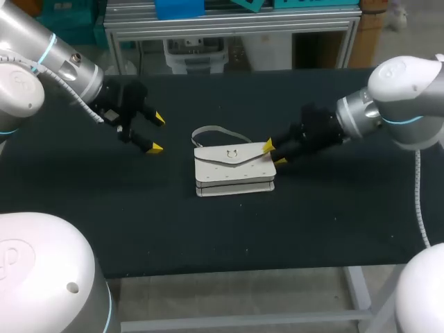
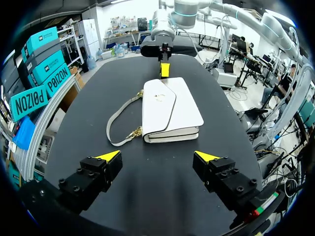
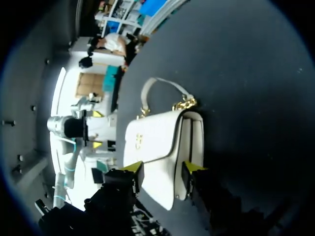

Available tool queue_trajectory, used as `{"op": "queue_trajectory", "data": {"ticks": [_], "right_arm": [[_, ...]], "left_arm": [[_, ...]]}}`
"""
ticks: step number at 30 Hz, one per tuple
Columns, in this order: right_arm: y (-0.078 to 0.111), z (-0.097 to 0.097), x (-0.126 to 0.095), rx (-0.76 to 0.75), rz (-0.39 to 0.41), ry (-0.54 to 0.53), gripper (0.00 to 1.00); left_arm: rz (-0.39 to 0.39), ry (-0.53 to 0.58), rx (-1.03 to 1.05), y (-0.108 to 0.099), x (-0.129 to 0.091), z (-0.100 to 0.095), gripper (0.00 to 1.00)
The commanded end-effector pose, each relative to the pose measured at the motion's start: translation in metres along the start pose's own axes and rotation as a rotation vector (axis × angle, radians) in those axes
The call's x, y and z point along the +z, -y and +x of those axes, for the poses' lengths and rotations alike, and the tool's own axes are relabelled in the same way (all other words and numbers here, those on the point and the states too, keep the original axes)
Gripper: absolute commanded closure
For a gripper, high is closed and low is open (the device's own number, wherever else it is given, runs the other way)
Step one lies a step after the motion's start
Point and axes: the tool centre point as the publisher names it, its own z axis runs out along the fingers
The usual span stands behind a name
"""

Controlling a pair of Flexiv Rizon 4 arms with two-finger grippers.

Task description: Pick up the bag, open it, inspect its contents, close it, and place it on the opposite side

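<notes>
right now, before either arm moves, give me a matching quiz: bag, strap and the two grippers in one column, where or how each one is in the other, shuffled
Things:
1. bag
2. strap
3. left gripper
4. right gripper

Places or states:
a. open, well apart from the bag
b. lying flat, flap shut
c. yellow tips right at one end of the bag
d. looped on the tabletop beside the bag's far side

Pairs: 1-b, 2-d, 3-a, 4-c
</notes>
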Motion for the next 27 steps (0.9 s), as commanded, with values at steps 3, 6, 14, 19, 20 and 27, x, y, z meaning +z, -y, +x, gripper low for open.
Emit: {"op": "queue_trajectory", "data": {"ticks": [3,6,14,19,20,27], "right_arm": [[0.017,0.016,-0.02,-0.005,-0.039,0.085,0.0],[0.026,0.034,-0.043,-0.169,-0.048,0.195,0.0],[0.037,0.052,-0.067,-0.429,-0.102,0.404,0.0],[0.042,0.062,-0.081,-0.632,-0.061,0.578,0.0],[0.042,0.063,-0.083,-0.676,-0.01,0.612,0.0],[0.042,0.063,-0.083,-0.676,-0.01,0.612,0.0]], "left_arm": [[0.003,0.002,0.001,-0.001,0.001,0.0,0.0],[0.003,0.002,0.001,-0.001,0.001,0.0,0.0],[0.003,0.002,0.001,-0.001,0.001,0.0,0.0],[0.003,0.002,0.001,-0.001,0.001,0.0,0.0],[0.003,0.002,0.001,-0.001,0.001,0.0,0.0],[0.003,0.002,0.001,-0.001,0.001,0.0,0.0]]}}
